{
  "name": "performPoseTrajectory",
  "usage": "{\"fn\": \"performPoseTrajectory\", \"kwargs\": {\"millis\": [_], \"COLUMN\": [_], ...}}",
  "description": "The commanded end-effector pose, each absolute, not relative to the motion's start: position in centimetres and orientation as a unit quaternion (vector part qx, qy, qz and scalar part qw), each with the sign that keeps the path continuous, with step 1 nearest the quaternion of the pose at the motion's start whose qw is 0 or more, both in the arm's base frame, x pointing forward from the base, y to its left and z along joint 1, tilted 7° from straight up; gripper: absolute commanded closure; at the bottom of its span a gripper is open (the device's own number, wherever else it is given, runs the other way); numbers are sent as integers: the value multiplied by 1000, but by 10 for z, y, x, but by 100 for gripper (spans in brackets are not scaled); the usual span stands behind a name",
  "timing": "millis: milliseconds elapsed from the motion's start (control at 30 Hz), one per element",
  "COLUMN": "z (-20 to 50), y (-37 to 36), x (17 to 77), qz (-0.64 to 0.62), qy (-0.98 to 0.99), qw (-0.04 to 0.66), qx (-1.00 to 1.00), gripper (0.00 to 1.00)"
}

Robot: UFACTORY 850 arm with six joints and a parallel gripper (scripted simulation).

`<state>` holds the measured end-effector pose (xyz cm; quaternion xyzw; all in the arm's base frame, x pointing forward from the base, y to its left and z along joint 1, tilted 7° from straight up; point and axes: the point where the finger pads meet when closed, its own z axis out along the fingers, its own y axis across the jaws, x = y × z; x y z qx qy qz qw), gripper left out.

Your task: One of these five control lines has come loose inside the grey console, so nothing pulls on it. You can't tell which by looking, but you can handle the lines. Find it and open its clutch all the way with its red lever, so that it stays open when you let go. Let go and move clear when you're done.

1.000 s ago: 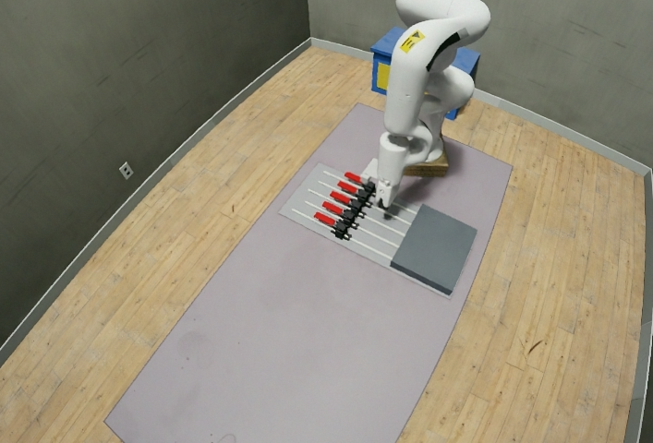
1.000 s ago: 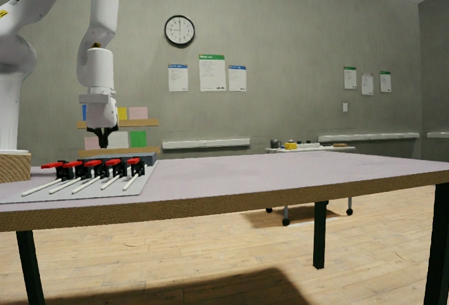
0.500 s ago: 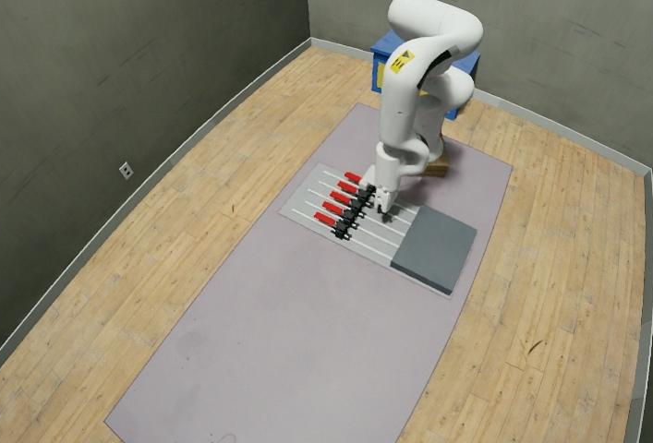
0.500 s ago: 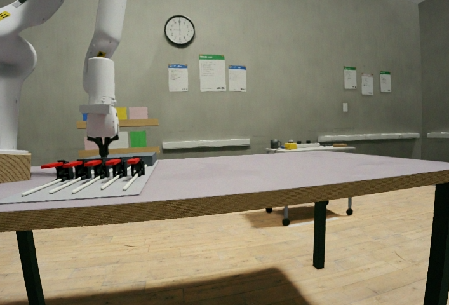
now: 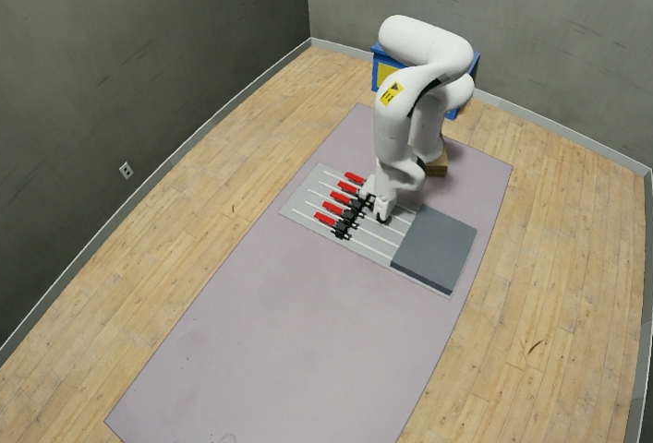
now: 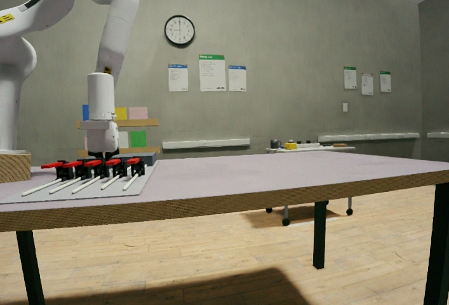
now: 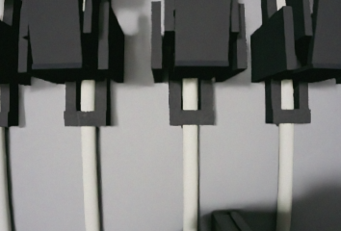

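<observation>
Five white lines [image 5: 374,247] [image 7: 190,168] run side by side over a light grey board [image 5: 291,202] [image 7: 140,168] into the grey console [image 5: 434,247] [image 6: 149,158]. Each passes through a black clutch [image 5: 343,230] [image 7: 201,36]. The red levers [image 5: 324,218] [image 6: 135,161] lie nearly flat, pointing away from the console. No lever looks raised. My gripper [image 5: 382,219] [image 6: 104,156] [image 7: 226,221] is shut and empty, low over the board on the console side of the clutches. In the wrist view its tip shows between two lines; contact cannot be told. The levers are out of the wrist view.
The board and console lie on a lilac table top [image 5: 264,323] [image 6: 268,169]. The arm's base stands on a wooden block [image 5: 437,166] [image 6: 5,168] beside the board. A blue cabinet [image 5: 381,53] stands behind the arm.
</observation>
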<state>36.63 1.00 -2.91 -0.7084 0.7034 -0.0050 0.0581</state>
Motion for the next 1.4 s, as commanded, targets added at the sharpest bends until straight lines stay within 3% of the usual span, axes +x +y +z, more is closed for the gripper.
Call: {"fn": "performPoseTrajectory", "kwargs": {"millis": [0,1367], "z": [-30,-27], "y": [11,11], "x": [367,397], "qz": [-16,-16], "qy": [703,703], "qw": [58,58], "qx": [-709,-709], "gripper": [100,100]}}
